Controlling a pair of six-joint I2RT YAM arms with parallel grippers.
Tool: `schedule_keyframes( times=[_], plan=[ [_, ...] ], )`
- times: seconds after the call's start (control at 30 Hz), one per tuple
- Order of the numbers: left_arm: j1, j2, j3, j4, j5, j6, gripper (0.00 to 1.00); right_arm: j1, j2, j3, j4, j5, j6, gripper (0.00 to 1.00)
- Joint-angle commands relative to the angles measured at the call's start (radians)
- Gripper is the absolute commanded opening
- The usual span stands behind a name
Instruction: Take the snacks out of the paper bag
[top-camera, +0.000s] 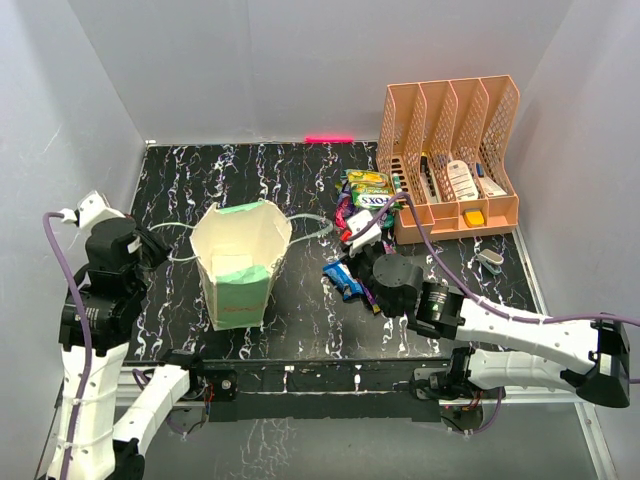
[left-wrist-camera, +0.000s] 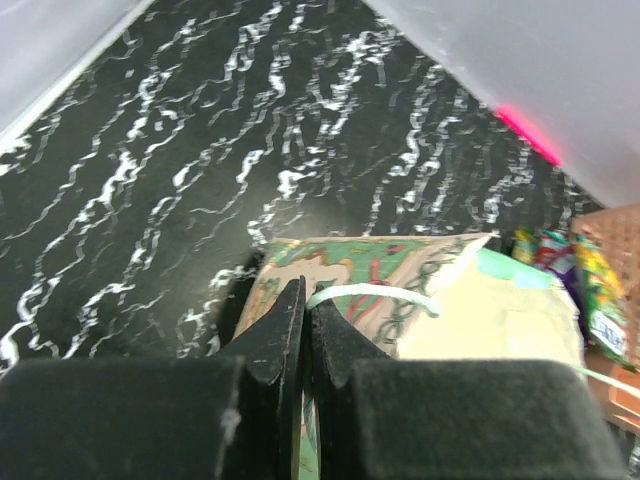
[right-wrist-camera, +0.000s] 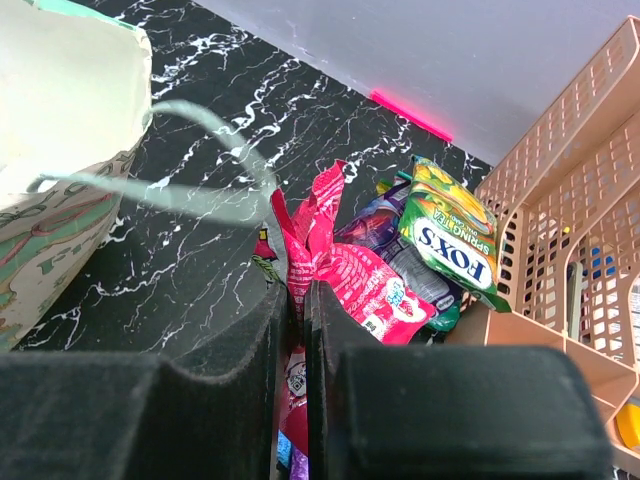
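1. The right tool (right-wrist-camera: 297, 295) has its jaws almost closed on a pink packet (right-wrist-camera: 345, 270). It pinches only the crinkled upper edge, and the rest of the packet hangs ahead of the fingertips and slightly to their right. A glossy wrapper held by so thin a strip could slip out early if the arm swings.
2. Just ahead and to the right of that tool, a green packet (right-wrist-camera: 452, 232) lies on a heap of other snacks (top-camera: 362, 205), clear of the pink one. If the jaws open here, the pink packet lands on the heap, which is fine. A low pass, though, could plough the heap along the worktop (top-camera: 300, 180).
3. The organizer (right-wrist-camera: 575, 190) stands close on the right tool's right side. A sideways drift could knock it or wedge packets against its front.
4. The left tool (left-wrist-camera: 305, 300) is closed tight on the bag's string handle (left-wrist-camera: 372, 292). The bag (left-wrist-camera: 470, 310) stands directly ahead of its fingertips, upright and open. The thin string gives poor control: a pull could tip the light bag toward the tool, and slack would let it slide.
5. The second handle loop (right-wrist-camera: 170, 190) trails to the left of the right tool. On a reach back to the bag, the fingers could snag it and drag the bag over.
6. From above, the bag's pale inside shows no packet clearly, and I cannot tell whether any are left. Stopping here risks leaving some behind.
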Motion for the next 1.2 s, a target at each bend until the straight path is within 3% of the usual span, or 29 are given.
schedule_keyframes(
  times=[0.0,0.27,0.53,0.93,1.03,1.1,1.17],
  plan=[
    [-0.003,-0.023,-0.039,-0.058,-0.147,0.007,0.0,-0.012,-0.019,0.072,-0.009,-0.025,0.064,0.07],
    [-0.003,-0.1,-0.081,-0.115,-0.247,-0.049,0.08,-0.049,-0.005,0.039,-0.038,-0.03,0.098,0.07],
    [-0.003,-0.155,-0.095,-0.171,-0.319,-0.108,0.17,-0.168,0.073,-0.064,-0.049,-0.223,0.217,0.07],
    [-0.003,-0.226,-0.002,-0.184,-0.267,-0.133,0.77,-0.203,0.29,-0.069,-0.108,-0.241,0.221,0.07],
    [-0.006,-0.244,0.022,-0.137,-0.209,-0.085,0.85,-0.203,0.311,-0.067,-0.13,-0.243,0.239,0.07],
    [-0.006,-0.245,0.039,-0.121,-0.187,-0.072,0.96,-0.204,0.316,-0.075,-0.131,-0.25,0.249,0.07],
    [-0.007,-0.235,0.061,-0.118,-0.174,-0.068,0.98,-0.203,0.317,-0.093,-0.111,-0.24,0.257,0.07]
  ],
)
